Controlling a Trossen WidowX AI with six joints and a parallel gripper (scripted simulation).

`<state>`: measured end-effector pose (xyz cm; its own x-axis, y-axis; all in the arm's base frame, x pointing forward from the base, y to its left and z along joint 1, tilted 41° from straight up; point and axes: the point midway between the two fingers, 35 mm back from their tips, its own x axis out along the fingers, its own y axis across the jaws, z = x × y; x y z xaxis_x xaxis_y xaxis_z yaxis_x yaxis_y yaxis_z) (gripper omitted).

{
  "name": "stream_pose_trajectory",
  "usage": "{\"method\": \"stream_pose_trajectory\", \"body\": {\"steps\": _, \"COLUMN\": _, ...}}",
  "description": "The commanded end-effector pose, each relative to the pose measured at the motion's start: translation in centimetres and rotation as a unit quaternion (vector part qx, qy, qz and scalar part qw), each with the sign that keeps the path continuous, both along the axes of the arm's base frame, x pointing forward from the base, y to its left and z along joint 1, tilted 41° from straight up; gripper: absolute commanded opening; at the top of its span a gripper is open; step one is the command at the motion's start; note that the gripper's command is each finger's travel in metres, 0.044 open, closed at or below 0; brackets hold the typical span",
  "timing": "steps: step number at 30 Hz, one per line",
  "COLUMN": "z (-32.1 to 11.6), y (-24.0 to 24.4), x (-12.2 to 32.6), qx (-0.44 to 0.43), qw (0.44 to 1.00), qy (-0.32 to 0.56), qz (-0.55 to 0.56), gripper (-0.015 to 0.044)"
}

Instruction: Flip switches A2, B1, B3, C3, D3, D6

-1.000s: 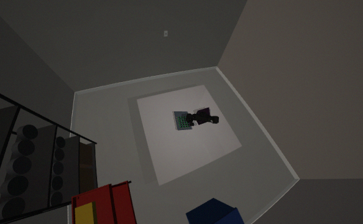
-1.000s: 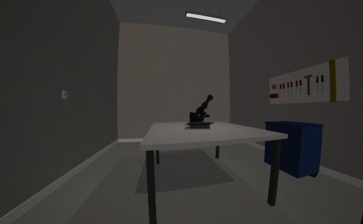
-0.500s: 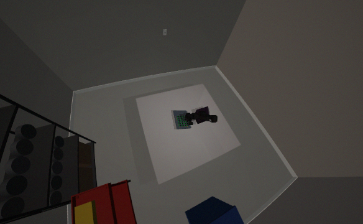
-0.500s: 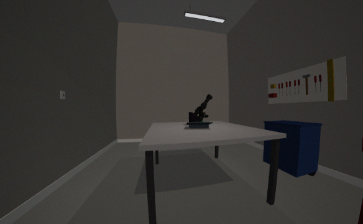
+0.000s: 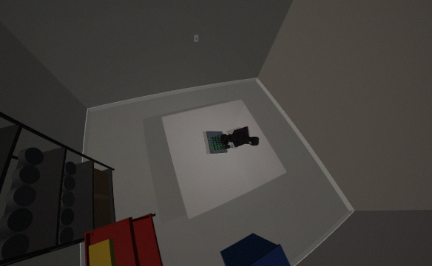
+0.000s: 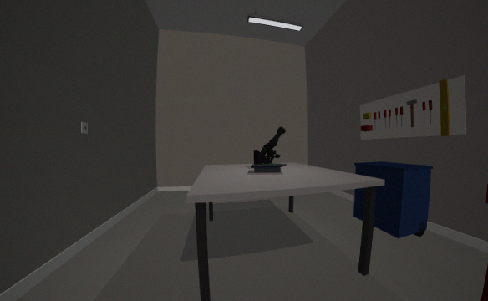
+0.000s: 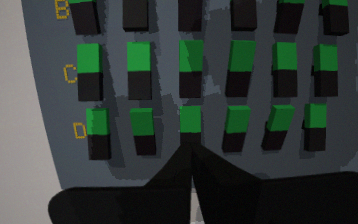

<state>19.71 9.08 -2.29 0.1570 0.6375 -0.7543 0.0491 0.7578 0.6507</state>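
1. Fingers clenched, tips together, nothing between them; tips over the near black end of the D3 switch (image 7: 190,120).
2. Arm (image 6: 271,146) leans down from its base onto the panel (image 5: 214,142).
3. Panel lies near the middle of the desk (image 6: 311,177), its near edge just below row D.
4. Switches run long-axis front to back, green ends away from the arm.

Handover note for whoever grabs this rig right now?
Gripper: shut, holding nothing, its tip at the near, dark end of switch D3.
Panel: on the table before the arm; wrist view shows rows B to D only.
Done: cannot confirm any flips from these views.
Left: press D3 home, verify A2, B1, B3, C3 and D6, then lift clear and hold.
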Motion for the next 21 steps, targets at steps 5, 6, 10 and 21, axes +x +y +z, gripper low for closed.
{"method": "stream_pose_trajectory", "body": {"steps": 5, "z": -0.12, "y": -0.05, "x": -0.12, "qx": -0.002, "qw": 1.0, "qy": 0.003, "qz": -0.002, "gripper": 0.0}}
{"method": "stream_pose_trajectory", "body": {"steps": 6, "z": -0.13, "y": -0.04, "x": -0.12, "qx": -0.002, "qw": 1.0, "qy": 0.003, "qz": -0.002, "gripper": 0.0}}
{"method": "stream_pose_trajectory", "body": {"steps": 10, "z": -0.17, "y": 0.0, "x": -0.11, "qx": -0.002, "qw": 1.0, "qy": 0.003, "qz": -0.002, "gripper": 0.0}}
{"method": "stream_pose_trajectory", "body": {"steps": 21, "z": -0.28, "y": 0.09, "x": -0.09, "qx": -0.002, "qw": 1.0, "qy": 0.003, "qz": -0.002, "gripper": 0.0}}
